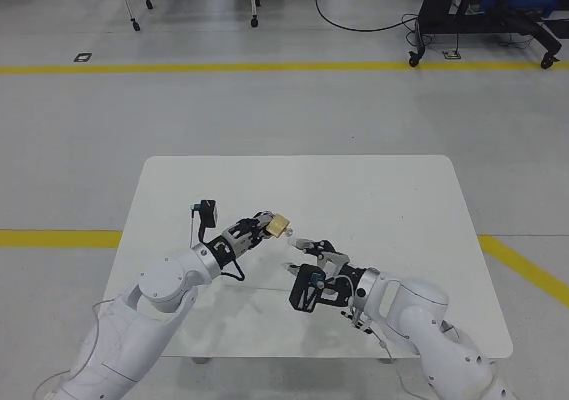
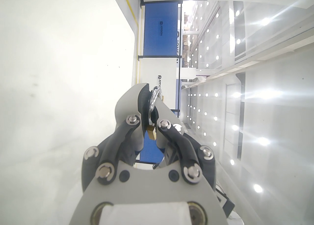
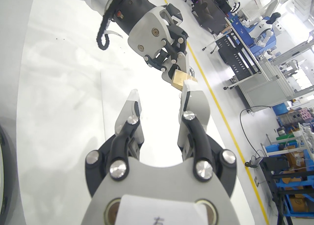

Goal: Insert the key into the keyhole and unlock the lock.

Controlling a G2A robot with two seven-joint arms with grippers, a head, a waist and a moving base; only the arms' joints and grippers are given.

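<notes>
My left gripper [image 2: 150, 105] is pressed together on the padlock [image 3: 182, 79], pinching it by its silver shackle [image 2: 155, 94] so that the brass body sticks out past my fingertips and stays free. I hold it up off the worktop [image 1: 394, 200], over the middle and a little toward the near edge. I judge that I grip it this way on purpose: with the shackle clamped and the body exposed, the underside where a keyhole would sit faces my other arm, though I cannot make out the keyhole itself. My right gripper [image 3: 162, 103] sits just beside the padlock on the near side, its fingers partly open with nothing between them. One fingertip is very close to the brass body, but I cannot tell whether it touches. The two grippers face each other, which suits a job where one hand steadies the lock and the other works on it. As I read it, the key is already in the lock, its round head sticking out toward my right gripper. The risk I see is the padlock swinging on its shackle if I nudge the body, so my left grip needs to be firm.
</notes>
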